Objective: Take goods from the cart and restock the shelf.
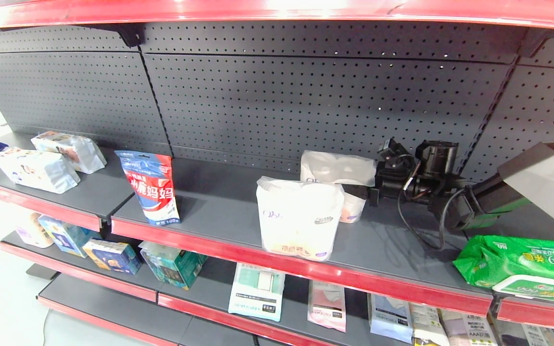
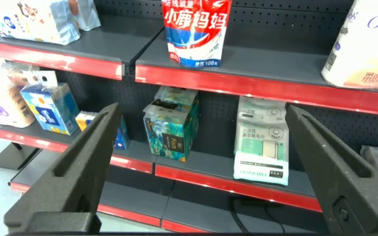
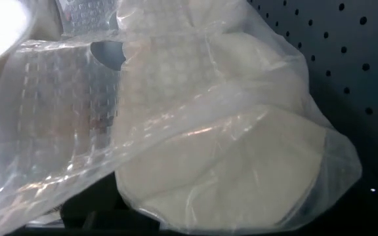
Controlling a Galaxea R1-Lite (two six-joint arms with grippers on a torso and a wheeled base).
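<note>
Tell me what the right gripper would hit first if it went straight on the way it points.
The rear white tissue pack: the right gripper points straight at it and looks right up against it, though actual contact is unclear.

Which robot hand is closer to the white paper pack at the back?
Right. The right hand is up against the rear paper pack; the left hand is apart, facing the lower shelf.
</note>
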